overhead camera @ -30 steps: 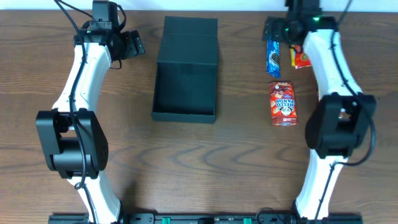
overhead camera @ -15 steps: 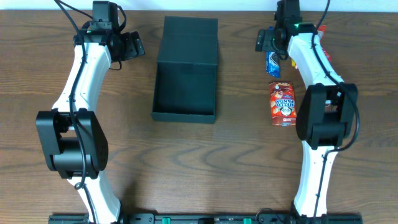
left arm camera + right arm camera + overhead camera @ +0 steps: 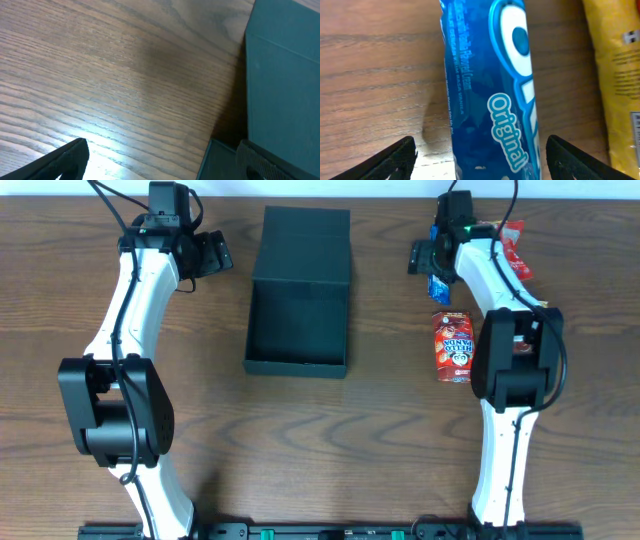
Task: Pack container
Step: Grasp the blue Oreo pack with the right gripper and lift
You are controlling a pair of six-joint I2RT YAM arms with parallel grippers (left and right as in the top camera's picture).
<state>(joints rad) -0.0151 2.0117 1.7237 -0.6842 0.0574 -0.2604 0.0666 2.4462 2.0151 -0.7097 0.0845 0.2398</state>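
Right fingers stand spread either side of the blue packet, not touching it, apparently lined up to pinch it. Left fingers hang spread beside the box, which sits upper centre of the overhead frame with its lid back, ready for filling.

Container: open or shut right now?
Open. Container lid is folded back toward the far edge; overhead shows its bare interior.

One container, one blue packet, one red carton, one red-and-yellow packet — at least five items total, one partly hidden under the right arm
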